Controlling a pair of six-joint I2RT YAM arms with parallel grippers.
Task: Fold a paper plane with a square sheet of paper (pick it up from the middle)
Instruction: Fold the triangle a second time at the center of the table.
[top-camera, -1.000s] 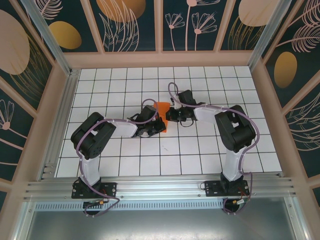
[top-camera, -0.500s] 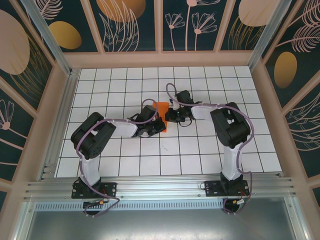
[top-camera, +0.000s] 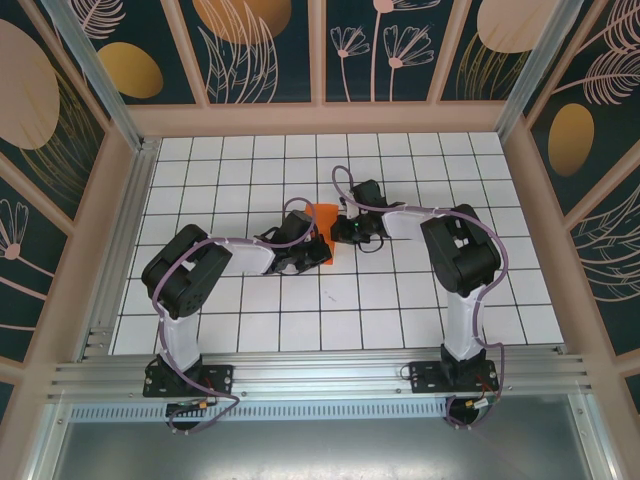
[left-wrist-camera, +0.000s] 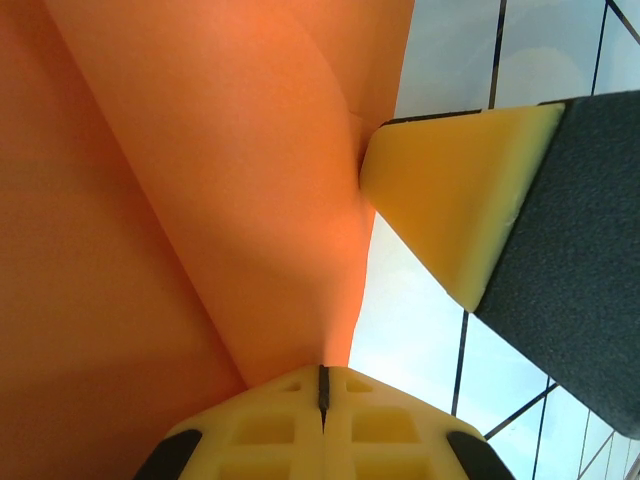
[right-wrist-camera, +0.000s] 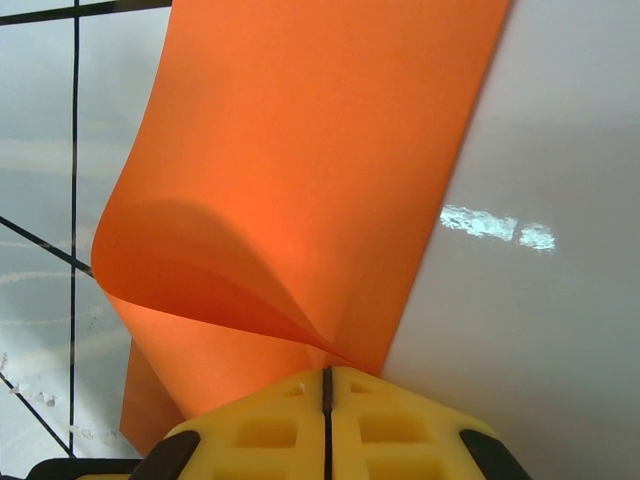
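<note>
The orange sheet of paper (top-camera: 322, 230) is folded over and lying on the white grid table (top-camera: 400, 300) between both grippers, near the middle. My left gripper (top-camera: 306, 242) is shut on its left edge. In the left wrist view the yellow pads (left-wrist-camera: 322, 372) meet on the paper (left-wrist-camera: 200, 200), and the right gripper's yellow finger (left-wrist-camera: 450, 190) touches the sheet from the right. My right gripper (top-camera: 341, 231) is shut on the opposite edge; its pads (right-wrist-camera: 326, 374) pinch a curled layer of the paper (right-wrist-camera: 320, 150). No pointed dart shape is in view.
Peach frame walls with dark patterned panels (top-camera: 320, 110) enclose the table on three sides. An aluminium rail (top-camera: 320, 375) runs along the near edge by the arm bases. Open tiles lie in front of and behind the grippers.
The right arm's elbow has swung a little to the left and its gripper has stayed shut on the paper. The left arm has stayed put.
</note>
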